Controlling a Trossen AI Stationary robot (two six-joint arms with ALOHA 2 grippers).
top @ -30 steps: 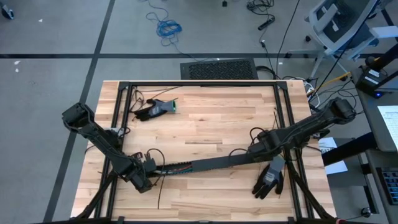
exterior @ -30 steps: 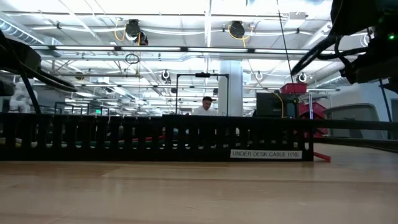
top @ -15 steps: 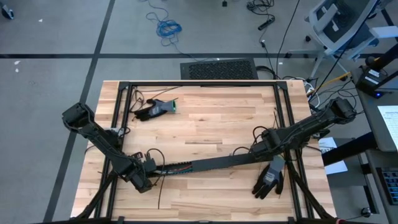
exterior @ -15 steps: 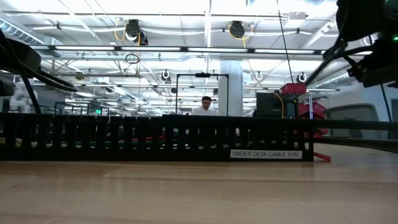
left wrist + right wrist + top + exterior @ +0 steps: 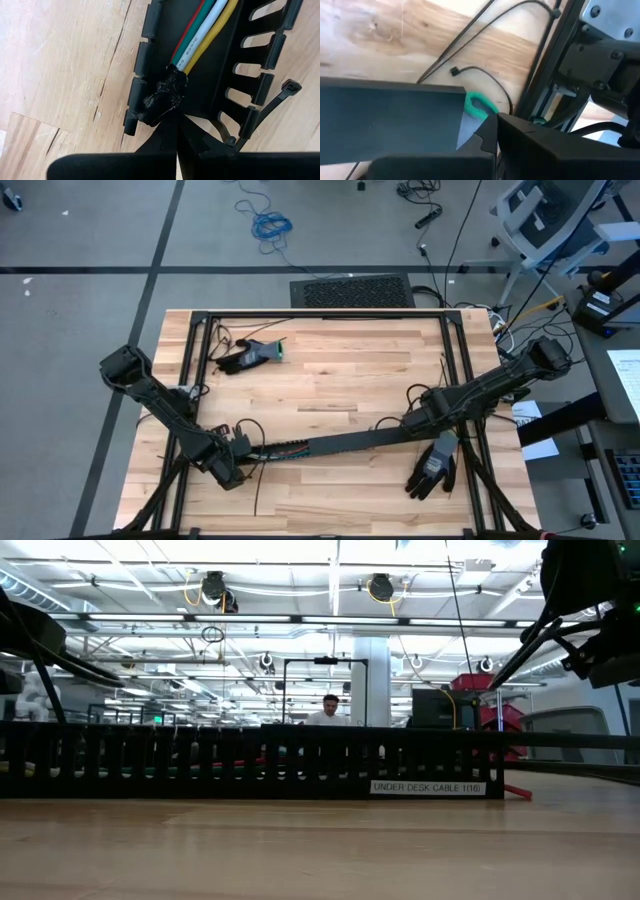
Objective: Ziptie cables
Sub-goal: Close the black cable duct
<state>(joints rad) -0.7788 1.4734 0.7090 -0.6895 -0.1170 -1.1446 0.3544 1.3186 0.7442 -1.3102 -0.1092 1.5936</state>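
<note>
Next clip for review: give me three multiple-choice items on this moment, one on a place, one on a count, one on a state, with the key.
1. Where do the cables lie?
A. inside the black slotted tray
B. on a glove
C. on the floor

2. How many gloves are on the table?
A. none
B. two
C. four

3. How is the left pincer?
A. wide open
B. shut at the taped cable end
C. holding a glove

Key: 1 A, the left wrist view shows the wires between the tray's walls. 2 B, one glove at the far left, one glove at the near right. 3 B, its fingers meet at the tape.
</note>
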